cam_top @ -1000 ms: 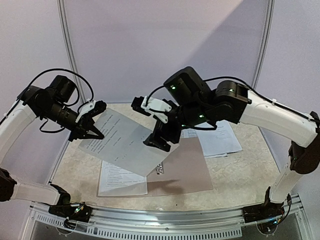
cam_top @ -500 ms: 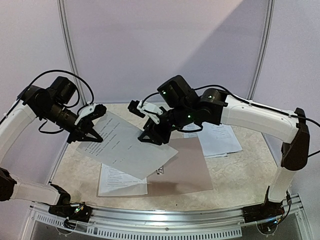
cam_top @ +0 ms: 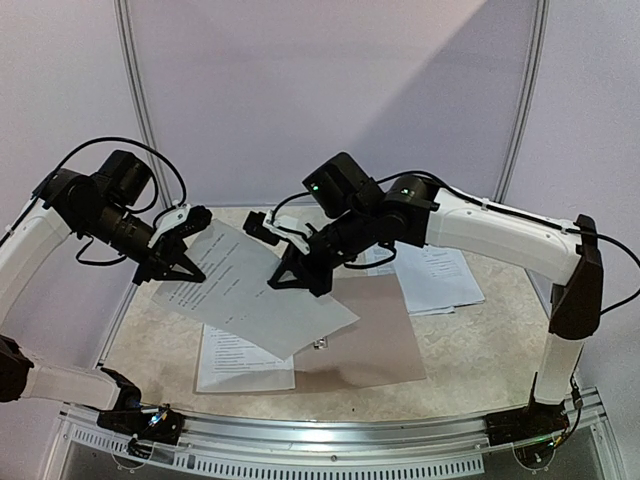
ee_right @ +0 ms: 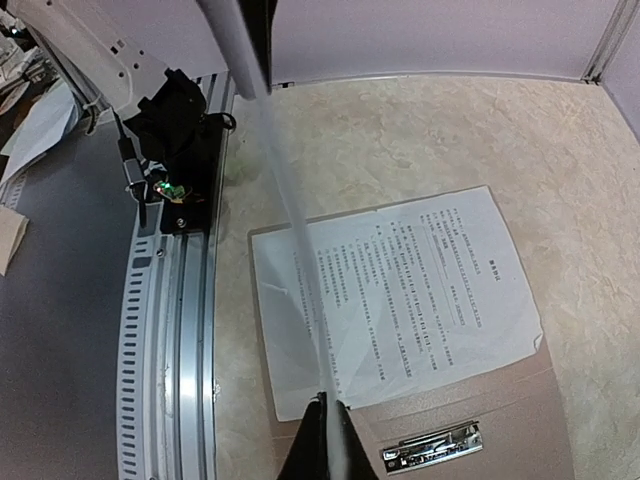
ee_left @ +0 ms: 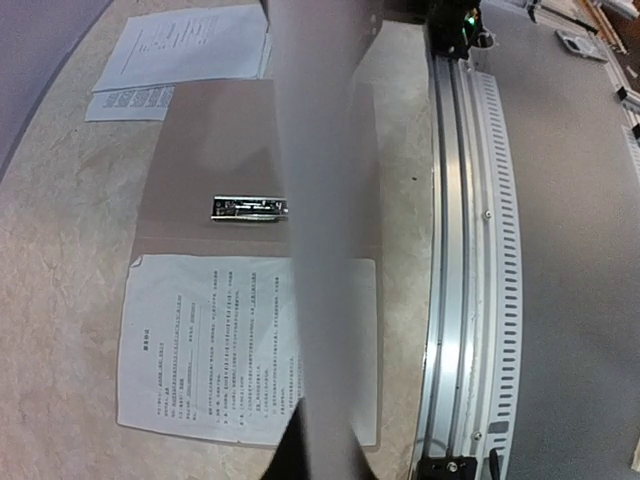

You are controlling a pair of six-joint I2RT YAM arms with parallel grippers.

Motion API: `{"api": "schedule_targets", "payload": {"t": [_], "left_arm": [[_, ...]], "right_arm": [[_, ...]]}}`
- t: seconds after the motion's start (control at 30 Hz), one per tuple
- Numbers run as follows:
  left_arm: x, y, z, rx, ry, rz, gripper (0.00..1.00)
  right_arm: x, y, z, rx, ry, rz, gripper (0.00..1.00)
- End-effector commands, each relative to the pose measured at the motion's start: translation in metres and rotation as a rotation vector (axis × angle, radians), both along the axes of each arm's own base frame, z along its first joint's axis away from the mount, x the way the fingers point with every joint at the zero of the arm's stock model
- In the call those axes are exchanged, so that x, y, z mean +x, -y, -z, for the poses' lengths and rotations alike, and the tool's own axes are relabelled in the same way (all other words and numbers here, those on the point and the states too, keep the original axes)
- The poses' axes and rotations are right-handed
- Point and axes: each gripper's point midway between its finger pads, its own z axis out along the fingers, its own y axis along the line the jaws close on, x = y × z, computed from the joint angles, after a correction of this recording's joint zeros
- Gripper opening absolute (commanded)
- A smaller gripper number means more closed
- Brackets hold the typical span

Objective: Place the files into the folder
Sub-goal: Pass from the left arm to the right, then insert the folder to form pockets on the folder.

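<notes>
A white printed sheet (cam_top: 250, 290), one of the files, hangs tilted in the air between both grippers. My left gripper (cam_top: 190, 270) pinches its left edge; in the left wrist view the sheet (ee_left: 315, 200) runs edge-on out of the gripper (ee_left: 310, 455). My right gripper (cam_top: 300, 283) is shut on its right edge, seen edge-on in the right wrist view (ee_right: 325, 405). Below, the taupe folder (cam_top: 375, 335) lies open and flat, its metal clip (cam_top: 319, 343) in the middle. Another file (cam_top: 240, 365) lies on the folder's left half.
More printed sheets (cam_top: 440, 275) lie at the back right of the table, beyond the folder. An aluminium rail (cam_top: 330, 440) with both arm bases runs along the near edge. Partition walls close the back and sides.
My right gripper has moved left onto the sheet's right edge and gone from open to shut on it. The left arm has hardly moved; the sheet sits a little flatter.
</notes>
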Motion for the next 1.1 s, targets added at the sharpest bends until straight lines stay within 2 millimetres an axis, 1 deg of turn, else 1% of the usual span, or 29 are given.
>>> {"api": "schedule_targets", "payload": {"t": [0.0, 0.03, 0.07, 0.1, 0.13, 0.17, 0.23, 0.3, 0.37, 0.4, 0.47, 0.53, 0.57, 0.6, 0.7, 0.83, 0.97, 1.07], "left_arm": [[0.003, -0.002, -0.003, 0.027, 0.001, -0.037, 0.5], [0.011, -0.005, -0.001, 0.049, 0.02, -0.086, 0.66], [0.02, -0.011, 0.001, 0.076, 0.044, -0.138, 0.88], [0.027, -0.017, 0.003, 0.108, 0.067, -0.183, 0.96], [0.035, -0.024, 0.007, 0.144, 0.086, -0.232, 0.99], [0.041, -0.031, 0.012, 0.181, 0.101, -0.271, 0.99], [0.049, -0.047, 0.029, 0.274, 0.113, -0.33, 0.99], [0.052, -0.062, 0.052, 0.373, 0.102, -0.363, 1.0], [0.051, -0.078, 0.083, 0.483, 0.08, -0.379, 1.0], [0.051, -0.088, 0.099, 0.548, 0.079, -0.387, 0.99], [0.047, -0.104, 0.129, 0.648, 0.061, -0.388, 0.96], [0.038, -0.113, 0.154, 0.703, 0.028, -0.377, 0.93], [0.034, -0.116, 0.165, 0.718, 0.013, -0.371, 0.92], [0.029, -0.117, 0.174, 0.729, -0.003, -0.364, 0.91], [0.021, -0.124, 0.198, 0.766, -0.034, -0.359, 0.86], [0.012, -0.132, 0.226, 0.815, -0.059, -0.34, 0.82], [0.009, -0.134, 0.241, 0.835, -0.084, -0.334, 0.8], [0.006, -0.13, 0.249, 0.827, -0.125, -0.328, 0.78]], "right_arm": [[0.023, 0.001, 0.004, -0.016, -0.064, 0.099, 0.0], [0.032, 0.004, 0.007, -0.014, -0.094, 0.143, 0.0], [0.043, 0.008, 0.012, -0.014, -0.138, 0.206, 0.0], [0.053, 0.013, 0.015, -0.003, -0.169, 0.256, 0.0], [0.061, 0.017, 0.021, 0.013, -0.212, 0.303, 0.0], [0.067, 0.02, 0.024, 0.037, -0.238, 0.331, 0.0], [0.078, 0.026, 0.026, 0.098, -0.292, 0.383, 0.0], [0.087, 0.029, 0.027, 0.145, -0.329, 0.416, 0.0], [0.097, 0.031, 0.033, 0.17, -0.375, 0.461, 0.0], [0.102, 0.031, 0.038, 0.178, -0.388, 0.477, 0.0], [0.11, 0.032, 0.056, 0.153, -0.424, 0.521, 0.0], [0.112, 0.033, 0.074, 0.123, -0.447, 0.545, 0.0], [0.114, 0.033, 0.084, 0.106, -0.459, 0.556, 0.0], [0.115, 0.034, 0.09, 0.097, -0.471, 0.567, 0.0], [0.115, 0.036, 0.109, 0.078, -0.512, 0.605, 0.0], [0.114, 0.04, 0.121, 0.071, -0.522, 0.623, 0.0], [0.11, 0.041, 0.129, 0.058, -0.522, 0.605, 0.0], [0.105, 0.041, 0.136, 0.063, -0.559, 0.605, 0.0]]}}
